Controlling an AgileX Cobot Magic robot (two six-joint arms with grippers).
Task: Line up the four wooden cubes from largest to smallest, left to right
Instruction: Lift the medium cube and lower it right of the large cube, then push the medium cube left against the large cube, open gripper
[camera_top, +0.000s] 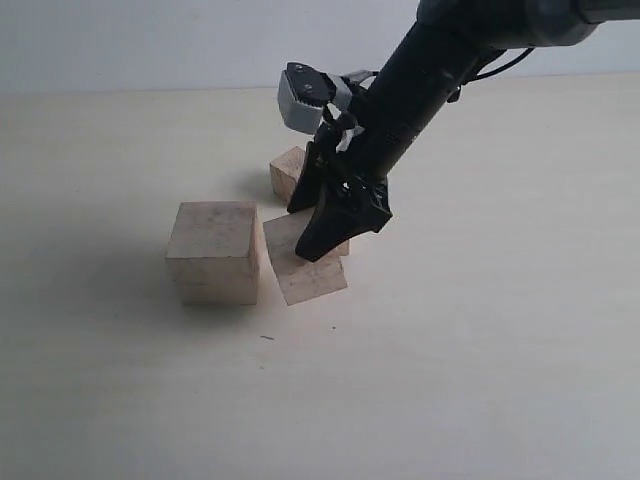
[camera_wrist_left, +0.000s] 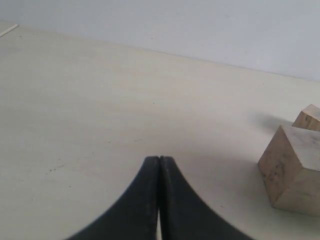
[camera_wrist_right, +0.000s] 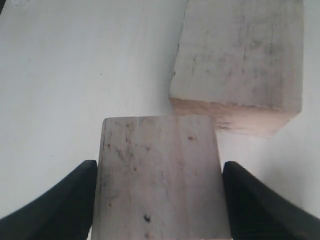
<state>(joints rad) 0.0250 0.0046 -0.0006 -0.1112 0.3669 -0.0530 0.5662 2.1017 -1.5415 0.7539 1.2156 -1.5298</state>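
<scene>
The largest wooden cube (camera_top: 215, 250) stands on the pale table, left of centre. Right beside it a middle-sized cube (camera_top: 308, 275) is held tilted above the table, and my right gripper (camera_top: 308, 232) is shut on it, one black finger against each side. In the right wrist view this cube (camera_wrist_right: 160, 175) fills the gap between the fingers (camera_wrist_right: 75, 200), with the largest cube (camera_wrist_right: 240, 60) just beyond. A small cube (camera_top: 288, 172) lies behind the arm. A fourth cube is hidden. My left gripper (camera_wrist_left: 159, 159) is shut on nothing, off to the side of the largest cube (camera_wrist_left: 292, 170).
The black right arm (camera_top: 420, 80) slants down from the upper right over the cubes. A smaller cube (camera_wrist_left: 310, 117) peeks out behind the largest one in the left wrist view. The table (camera_top: 480, 350) meets a pale wall at the back.
</scene>
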